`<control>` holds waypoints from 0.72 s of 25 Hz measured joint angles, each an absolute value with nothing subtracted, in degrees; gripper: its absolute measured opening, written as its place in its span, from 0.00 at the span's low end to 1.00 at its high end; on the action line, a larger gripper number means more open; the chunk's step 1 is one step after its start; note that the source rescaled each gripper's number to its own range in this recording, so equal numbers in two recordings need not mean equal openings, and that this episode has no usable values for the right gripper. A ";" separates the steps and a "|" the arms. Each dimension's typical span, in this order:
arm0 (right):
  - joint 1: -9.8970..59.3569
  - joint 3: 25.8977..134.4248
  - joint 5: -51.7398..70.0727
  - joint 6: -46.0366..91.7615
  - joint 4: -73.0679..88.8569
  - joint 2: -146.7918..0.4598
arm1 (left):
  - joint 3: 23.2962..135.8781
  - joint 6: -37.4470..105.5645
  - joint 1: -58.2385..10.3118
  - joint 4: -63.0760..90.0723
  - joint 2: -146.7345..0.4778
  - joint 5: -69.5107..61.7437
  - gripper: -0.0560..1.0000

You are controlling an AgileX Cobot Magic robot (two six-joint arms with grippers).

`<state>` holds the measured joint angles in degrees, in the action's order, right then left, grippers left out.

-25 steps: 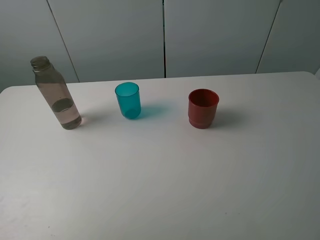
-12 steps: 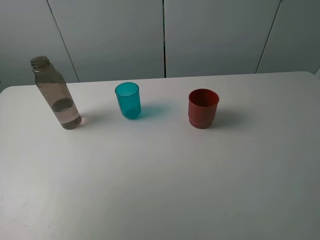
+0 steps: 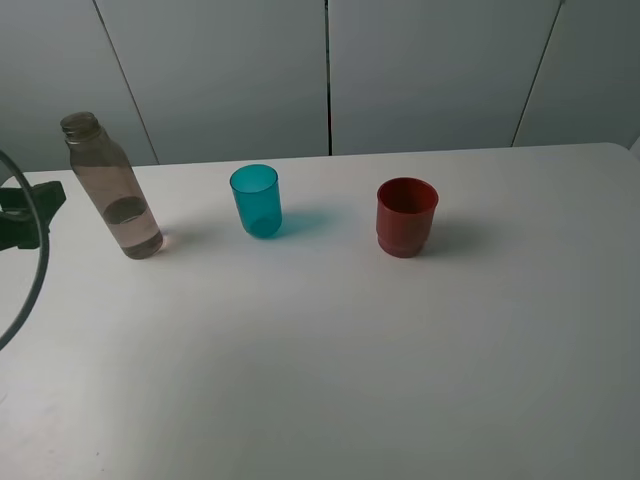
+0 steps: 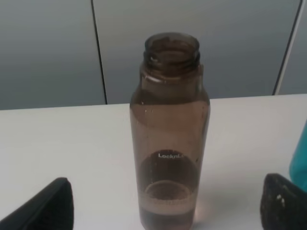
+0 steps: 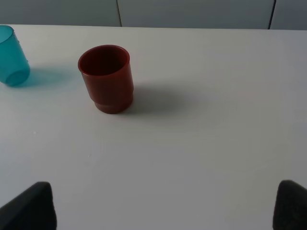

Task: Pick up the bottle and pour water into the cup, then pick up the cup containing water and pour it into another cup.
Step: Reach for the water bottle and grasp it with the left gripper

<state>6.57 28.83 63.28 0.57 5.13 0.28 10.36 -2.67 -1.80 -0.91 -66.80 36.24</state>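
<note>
Grey-brown tinted plastic, the bottle (image 3: 112, 190) stands upright and capless near the counter's (image 3: 330, 380) far left edge, with liquid in its lower part. The teal cup (image 3: 256, 200) stands to its right, and the red cup (image 3: 406, 216) further right again. All three are well apart, in a rough row.

Left jaws: spread wide and holding nothing. In the left wrist view their dark fingertips (image 4: 50, 206) show at the two lower corners. The bottle (image 4: 169, 139) stands ahead, framed between them and untouched.

Right jaws: likewise parted and empty. Their fingertips (image 5: 29, 206) flank bare counter (image 5: 192, 158), and the red cup (image 5: 106, 78) stands well ahead of them.

Differences between views:
- **Exterior high view:** it alone shows all three vessels together. Of the left arm it shows only a dark part (image 3: 28, 212) and a looped cable (image 3: 38, 270) at the left edge, apart from the bottle. The right arm does not appear.
- **Left wrist view:** it alone resolves white lettering on the bottle and its threaded neck. The teal cup (image 4: 300, 153) is only a sliver at the edge.
- **Right wrist view:** it shows the red cup's stepped base and dark interior. The teal cup (image 5: 12, 56) is partly cropped and the bottle is out of frame.
</note>
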 joint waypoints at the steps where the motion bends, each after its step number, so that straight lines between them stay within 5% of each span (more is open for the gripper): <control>1: 6.57 28.83 63.28 0.57 5.13 0.28 | 10.36 -2.67 -1.80 -0.91 -68.14 38.28 1.00; 18: 6.57 28.83 63.28 0.57 5.13 0.28 | 11.04 -3.98 -1.89 2.32 -87.77 54.30 1.00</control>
